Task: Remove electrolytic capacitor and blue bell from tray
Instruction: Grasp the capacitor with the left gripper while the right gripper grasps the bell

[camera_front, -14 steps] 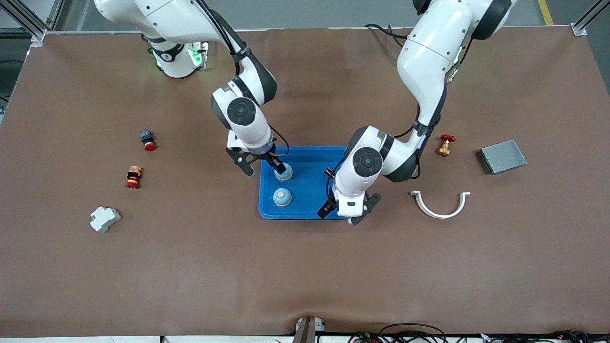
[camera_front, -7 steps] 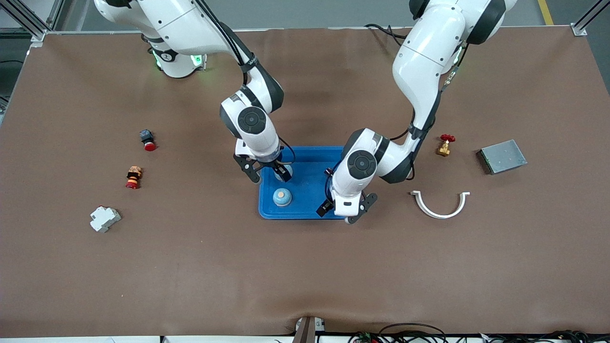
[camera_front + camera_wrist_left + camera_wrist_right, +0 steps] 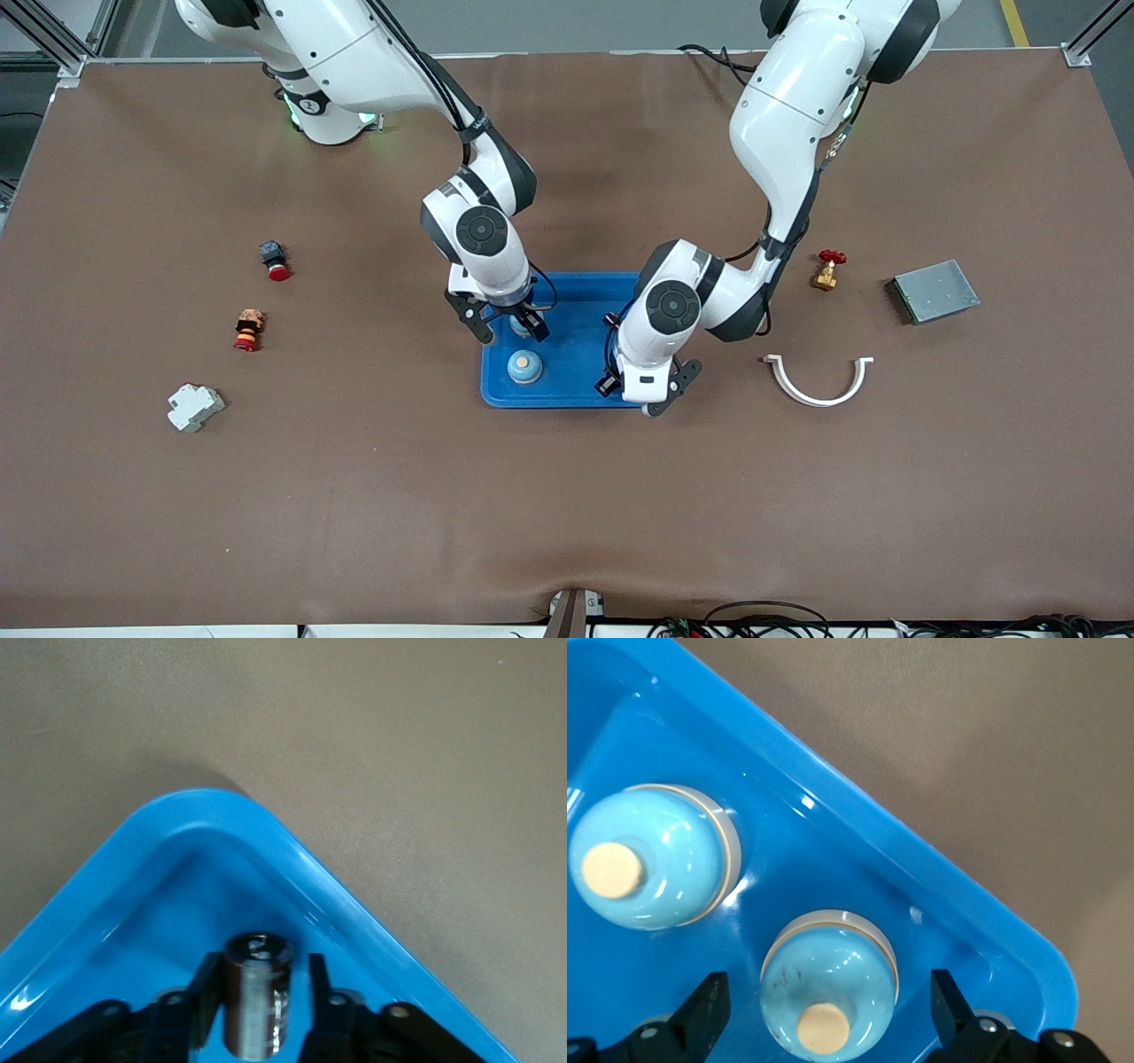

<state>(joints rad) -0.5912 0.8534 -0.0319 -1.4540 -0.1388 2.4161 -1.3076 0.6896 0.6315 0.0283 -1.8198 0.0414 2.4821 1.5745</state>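
A blue tray [image 3: 580, 297] lies mid-table. Two light-blue bells with cream buttons stand in it: one [image 3: 524, 366] near the tray's front edge, the other [image 3: 519, 326] under my right gripper [image 3: 512, 325]. In the right wrist view my right gripper [image 3: 828, 1019] is open, its fingers wide on either side of that bell [image 3: 828, 979], with the second bell [image 3: 651, 855] beside it. My left gripper [image 3: 631, 388] is low at the tray's corner. In the left wrist view it [image 3: 263, 988] is open around a dark capacitor lying on its side, with small gaps. The capacitor is hidden in the front view.
Toward the right arm's end lie a red-and-black push button [image 3: 275, 260], a red-orange stacked part [image 3: 249, 330] and a white breaker [image 3: 195, 407]. Toward the left arm's end lie a brass valve [image 3: 827, 270], a grey metal box [image 3: 935, 291] and a white curved clip [image 3: 819, 379].
My right hand has shifted over the tray toward the left arm's end and now hides most of its bell. My left hand has edged slightly toward the tray corner.
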